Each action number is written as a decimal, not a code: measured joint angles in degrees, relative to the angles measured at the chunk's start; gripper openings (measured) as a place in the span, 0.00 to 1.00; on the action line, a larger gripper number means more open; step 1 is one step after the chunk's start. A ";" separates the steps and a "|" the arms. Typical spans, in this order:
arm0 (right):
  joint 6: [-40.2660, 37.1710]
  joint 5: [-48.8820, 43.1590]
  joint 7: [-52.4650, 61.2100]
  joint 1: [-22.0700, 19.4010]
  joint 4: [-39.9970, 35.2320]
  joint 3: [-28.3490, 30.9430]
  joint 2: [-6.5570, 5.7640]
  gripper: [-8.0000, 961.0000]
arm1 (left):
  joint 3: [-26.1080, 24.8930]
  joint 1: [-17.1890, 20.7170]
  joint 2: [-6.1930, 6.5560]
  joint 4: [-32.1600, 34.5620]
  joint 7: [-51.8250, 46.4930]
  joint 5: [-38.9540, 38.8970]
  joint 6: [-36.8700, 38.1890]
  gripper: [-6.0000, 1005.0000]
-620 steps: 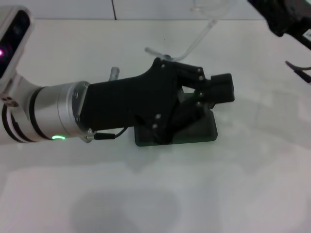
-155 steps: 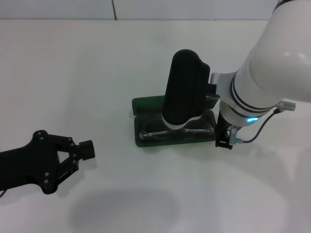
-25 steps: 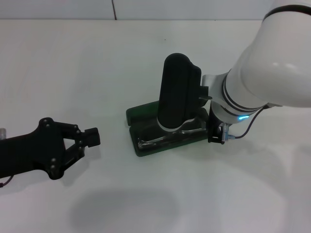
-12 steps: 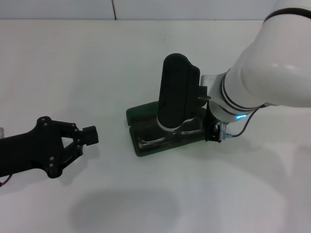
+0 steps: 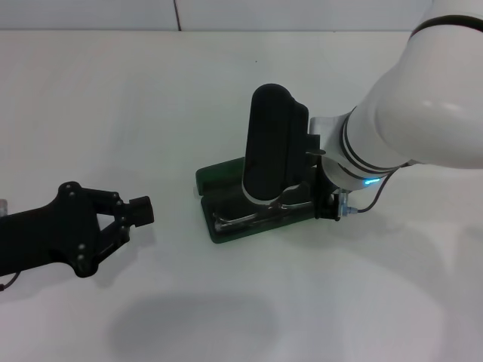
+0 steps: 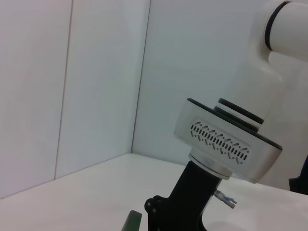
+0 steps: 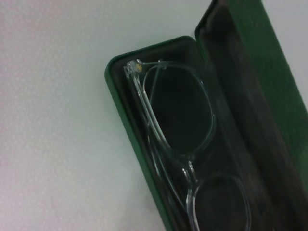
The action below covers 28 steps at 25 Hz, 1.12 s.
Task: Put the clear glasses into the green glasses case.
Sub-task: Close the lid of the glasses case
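Note:
The green glasses case point(image 5: 223, 174) lies open at the table's middle, lid back. The clear glasses point(image 5: 240, 220) lie inside its lower half. In the right wrist view the clear glasses point(image 7: 146, 111) rest folded on the dark lining of the green glasses case point(image 7: 271, 72), one hinge near a rounded corner. My right gripper point(image 5: 273, 197) points straight down into the case, and its black body hides the fingertips. My left gripper point(image 5: 140, 211) hovers shut and empty over bare table, well left of the case.
The white table point(image 5: 113, 98) runs to a pale back wall point(image 5: 226, 13). The left wrist view shows the right arm's white wrist point(image 6: 226, 139), its black gripper body below, and a corner of the case point(image 6: 134, 221).
Over the last second the right wrist has stayed almost still above the case. The left gripper has hardly moved. The glasses stay in the case.

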 joint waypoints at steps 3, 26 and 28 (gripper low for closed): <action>0.13 0.00 -0.01 -0.02 0.06 0.00 0.00 0.01 | 0.00 -0.09 0.05 -0.09 0.00 -0.03 -0.02 0.07; -7.42 -7.70 -3.11 -13.56 -24.56 7.88 -0.05 0.01 | -4.04 -1.59 -0.39 -0.15 -3.86 -0.48 0.05 0.07; -7.26 -6.89 -4.61 -16.64 -28.36 10.26 -0.15 0.01 | -4.38 -1.80 -0.44 -0.01 -4.52 -1.34 0.18 0.07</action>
